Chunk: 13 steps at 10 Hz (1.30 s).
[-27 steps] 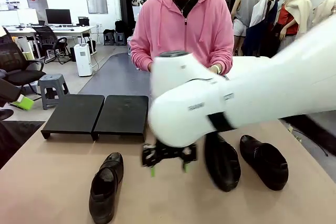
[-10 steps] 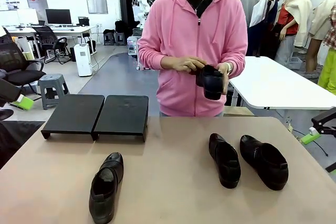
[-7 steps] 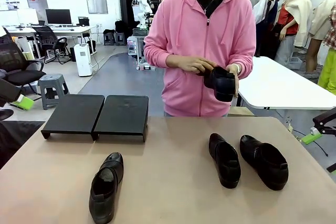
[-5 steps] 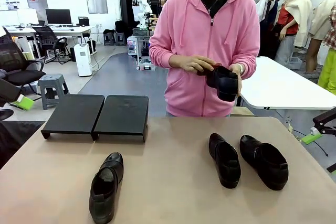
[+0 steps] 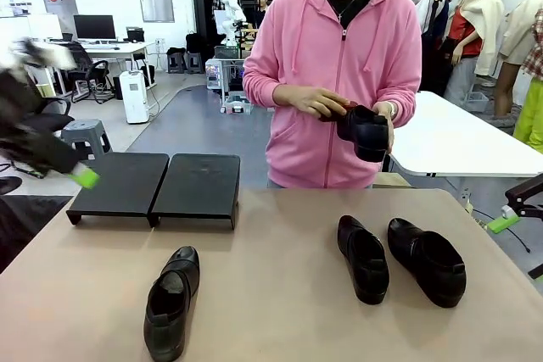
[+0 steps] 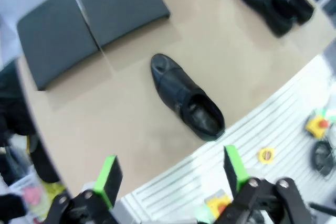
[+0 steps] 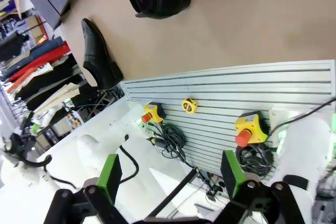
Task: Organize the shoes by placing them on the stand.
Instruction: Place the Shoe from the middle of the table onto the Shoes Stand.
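Three glossy black shoes lie on the tan table: one at the front left (image 5: 170,301) and a pair at the right (image 5: 363,258) (image 5: 428,260). The person in a pink hoodie holds another shoe (image 5: 365,131) in both hands beyond the far edge. The stand (image 5: 157,184), two black slanted panels, sits at the back left with nothing on it. My left gripper (image 5: 64,163) is a blur at the left edge, high over the table; its wrist view shows it open (image 6: 172,174) above the single shoe (image 6: 186,98) and the stand (image 6: 121,3). My right gripper (image 7: 170,174) is open off the table's right side (image 5: 509,214).
Beyond the table's near edge the wrist views show a white slatted base (image 7: 252,93) with yellow emergency-stop boxes (image 7: 248,129) and cables. A white table (image 5: 450,137) stands behind the person at the right. Bare tabletop lies between the single shoe and the pair.
The right arm that crossed the front has pulled back to the right edge. The left gripper has moved a little at the left, blurred by motion. The person shifted slightly right, still holding the shoe.
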Available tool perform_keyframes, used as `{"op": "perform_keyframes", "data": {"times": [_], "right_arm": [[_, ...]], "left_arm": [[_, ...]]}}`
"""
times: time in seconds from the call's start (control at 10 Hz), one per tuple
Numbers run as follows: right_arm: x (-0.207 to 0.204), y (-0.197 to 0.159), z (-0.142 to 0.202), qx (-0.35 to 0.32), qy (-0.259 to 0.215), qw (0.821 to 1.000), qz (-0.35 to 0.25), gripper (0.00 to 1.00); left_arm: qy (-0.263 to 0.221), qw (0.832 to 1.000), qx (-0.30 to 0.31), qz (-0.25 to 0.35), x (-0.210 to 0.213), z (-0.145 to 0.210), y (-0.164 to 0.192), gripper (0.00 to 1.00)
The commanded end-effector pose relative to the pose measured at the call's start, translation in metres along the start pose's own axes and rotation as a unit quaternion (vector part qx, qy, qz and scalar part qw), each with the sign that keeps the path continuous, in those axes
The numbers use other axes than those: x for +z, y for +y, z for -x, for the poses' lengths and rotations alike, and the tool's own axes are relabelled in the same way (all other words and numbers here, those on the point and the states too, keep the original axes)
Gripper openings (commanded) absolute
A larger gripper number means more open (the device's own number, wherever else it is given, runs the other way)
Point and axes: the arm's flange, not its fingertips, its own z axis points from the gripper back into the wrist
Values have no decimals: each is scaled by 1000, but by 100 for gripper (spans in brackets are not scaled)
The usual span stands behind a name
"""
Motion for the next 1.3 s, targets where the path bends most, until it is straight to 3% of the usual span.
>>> {"op": "perform_keyframes", "data": {"times": [0.0, 0.2, 0.3, 0.4, 0.5, 0.6, 0.7, 0.8, 1.2], "right_arm": [[8, 0, 0, -3, 4, 1000, 10, 100], [8, 0, 0, -3, 4, 1000, 10, 100], [8, 0, 0, -3, 4, 1000, 10, 100], [8, 0, 0, -3, 4, 1000, 10, 100], [8, 0, 0, -3, 4, 1000, 10, 100], [8, 0, 0, -3, 4, 1000, 10, 100], [8, 0, 0, -3, 4, 1000, 10, 100], [8, 0, 0, -3, 4, 1000, 10, 100], [8, 0, 0, -3, 4, 1000, 10, 100]], "left_arm": [[122, 990, 48, -51, -37, -50, -25, 100], [201, 970, 118, -64, -124, -50, -49, 100], [200, 960, 162, -112, -159, -41, -46, 100], [205, 960, 177, -68, -190, -30, -49, 100], [199, 960, 190, -59, -206, -29, -52, 100], [189, 967, 172, -4, -193, -39, -51, 100], [221, 957, 171, -82, -201, -26, -47, 100], [221, 957, 171, -82, -201, -26, -47, 100], [221, 958, 183, 23, -271, -23, -60, 100]]}}
